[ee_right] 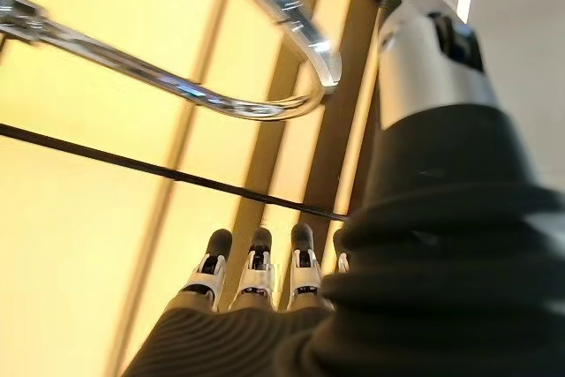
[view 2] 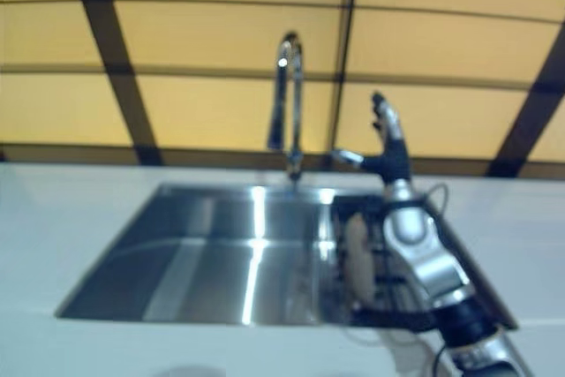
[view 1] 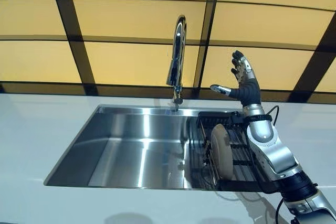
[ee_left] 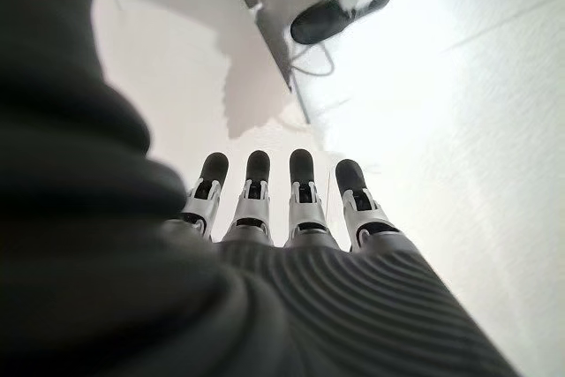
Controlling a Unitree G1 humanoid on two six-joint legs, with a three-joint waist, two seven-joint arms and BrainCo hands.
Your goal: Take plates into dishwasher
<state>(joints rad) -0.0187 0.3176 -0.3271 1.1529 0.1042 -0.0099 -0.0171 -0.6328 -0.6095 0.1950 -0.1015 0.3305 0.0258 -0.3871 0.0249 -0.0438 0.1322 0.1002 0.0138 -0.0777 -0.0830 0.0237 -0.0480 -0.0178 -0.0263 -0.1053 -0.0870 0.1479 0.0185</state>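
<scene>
One plate [view 1: 221, 150] stands on edge in a dark wire rack [view 1: 236, 153] set in the right end of the steel sink [view 1: 131, 145], its pale round face turned toward the open basin on the left. The sink is sunk into a white surface [view 1: 31, 145], and a tall chrome faucet [view 1: 177, 56] rises from the far rim near the middle, arching over the basin in front of a yellow panelled wall [view 1: 126, 19] crossed by dark bands. The right hand [view 1: 244, 80] is raised above the far right corner of the sink, over the rack and to the right of the faucet, well apart from the plate below; its fingers [view 1: 239, 64] are straight and spread upward, the thumb sticking out toward the faucet, and they hold nothing. The right wrist view shows the same straight fingers pointing up at the wall with the faucet's curve overhead. The left hand [ee_left: 282, 218] shows only in its own wrist view, its fingers stretched out straight side by side over a pale floor, empty and touching nothing.
</scene>
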